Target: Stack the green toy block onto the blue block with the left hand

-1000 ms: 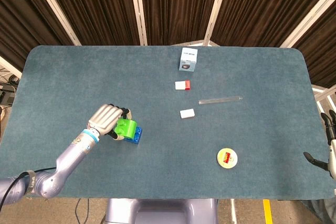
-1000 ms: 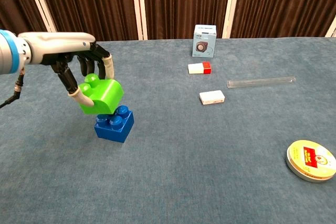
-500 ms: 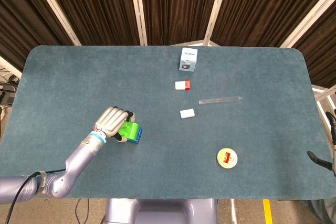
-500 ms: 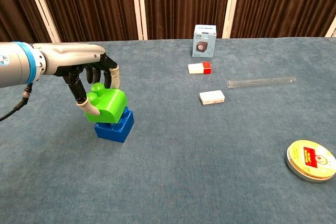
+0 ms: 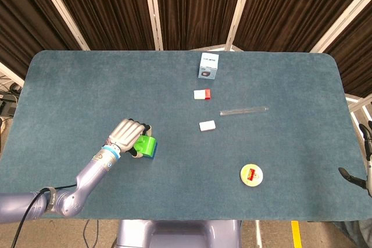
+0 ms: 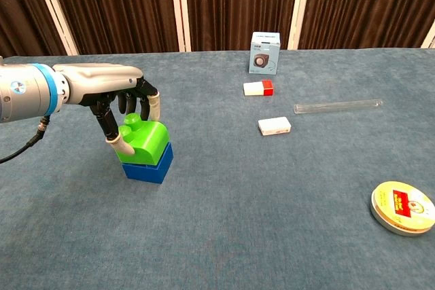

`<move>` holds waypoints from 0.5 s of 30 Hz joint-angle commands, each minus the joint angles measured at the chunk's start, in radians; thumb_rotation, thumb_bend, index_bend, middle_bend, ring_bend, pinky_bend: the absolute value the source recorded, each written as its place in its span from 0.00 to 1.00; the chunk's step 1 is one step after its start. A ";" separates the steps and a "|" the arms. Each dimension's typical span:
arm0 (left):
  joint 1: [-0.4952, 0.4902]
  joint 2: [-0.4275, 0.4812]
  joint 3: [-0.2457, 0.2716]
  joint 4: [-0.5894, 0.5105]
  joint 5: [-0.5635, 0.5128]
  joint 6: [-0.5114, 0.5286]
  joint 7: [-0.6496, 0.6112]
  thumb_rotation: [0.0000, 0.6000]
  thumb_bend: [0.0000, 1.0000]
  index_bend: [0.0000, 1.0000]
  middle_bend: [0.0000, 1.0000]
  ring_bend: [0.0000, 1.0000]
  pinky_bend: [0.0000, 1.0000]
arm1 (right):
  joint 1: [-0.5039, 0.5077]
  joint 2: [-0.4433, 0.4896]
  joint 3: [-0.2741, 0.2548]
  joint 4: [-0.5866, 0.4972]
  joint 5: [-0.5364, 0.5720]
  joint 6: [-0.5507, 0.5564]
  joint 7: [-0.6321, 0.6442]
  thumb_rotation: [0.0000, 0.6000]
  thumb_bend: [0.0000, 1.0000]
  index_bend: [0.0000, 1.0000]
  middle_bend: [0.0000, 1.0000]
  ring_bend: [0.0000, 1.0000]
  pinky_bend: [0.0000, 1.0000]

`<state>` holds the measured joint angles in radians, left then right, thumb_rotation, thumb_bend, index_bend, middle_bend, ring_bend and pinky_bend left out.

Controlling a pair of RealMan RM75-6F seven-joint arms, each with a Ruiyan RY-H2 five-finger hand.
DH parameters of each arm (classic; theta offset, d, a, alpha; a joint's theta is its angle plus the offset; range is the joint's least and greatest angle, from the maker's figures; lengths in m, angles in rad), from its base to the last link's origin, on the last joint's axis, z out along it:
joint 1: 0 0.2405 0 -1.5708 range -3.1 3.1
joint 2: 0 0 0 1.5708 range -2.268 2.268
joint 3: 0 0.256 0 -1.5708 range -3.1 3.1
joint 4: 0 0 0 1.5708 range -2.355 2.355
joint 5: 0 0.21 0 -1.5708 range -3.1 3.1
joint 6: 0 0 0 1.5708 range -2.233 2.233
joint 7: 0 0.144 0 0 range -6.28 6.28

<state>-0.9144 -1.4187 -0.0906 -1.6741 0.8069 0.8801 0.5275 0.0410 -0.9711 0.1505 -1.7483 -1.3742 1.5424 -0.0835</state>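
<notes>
The green block (image 6: 145, 141) sits on top of the blue block (image 6: 149, 168) at the table's front left, with my left hand (image 6: 122, 104) still wrapped over it, fingers down its near and far sides. In the head view the green block (image 5: 146, 145) hides nearly all of the blue one, and the left hand (image 5: 128, 135) covers its left part. My right hand (image 5: 366, 164) shows only as dark fingers at the far right edge of the head view, off the table, with nothing seen in it.
A white-and-blue box (image 6: 264, 52) stands at the back. Nearer lie a red-and-white eraser (image 6: 258, 87), a white eraser (image 6: 274, 125) and a clear tube (image 6: 338, 106). A round tin (image 6: 403, 208) lies at the front right.
The left hand lowered the green block from a tilted hover above the blue block until it sits flat on it. The right hand barely moved.
</notes>
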 commanded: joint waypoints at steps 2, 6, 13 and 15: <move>-0.006 -0.011 0.006 0.012 -0.009 -0.007 0.002 1.00 0.04 0.41 0.49 0.39 0.34 | 0.001 -0.001 0.000 0.000 0.000 -0.001 0.000 1.00 0.00 0.00 0.00 0.00 0.00; -0.010 -0.020 0.009 0.018 -0.019 -0.004 0.007 1.00 0.04 0.41 0.48 0.39 0.33 | 0.000 0.001 0.001 0.000 0.000 0.001 0.002 1.00 0.00 0.00 0.00 0.00 0.00; -0.011 -0.012 0.012 0.005 -0.023 -0.006 0.000 1.00 0.03 0.11 0.11 0.07 0.11 | -0.003 0.004 0.002 -0.001 0.001 0.004 0.008 1.00 0.00 0.00 0.00 0.00 0.00; -0.009 -0.002 0.012 -0.008 -0.022 -0.010 -0.008 1.00 0.02 0.02 0.01 0.01 0.03 | -0.003 0.004 0.002 -0.001 0.000 0.004 0.008 1.00 0.00 0.00 0.00 0.00 0.00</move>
<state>-0.9251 -1.4262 -0.0789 -1.6754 0.7835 0.8722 0.5245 0.0380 -0.9667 0.1525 -1.7491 -1.3737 1.5466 -0.0761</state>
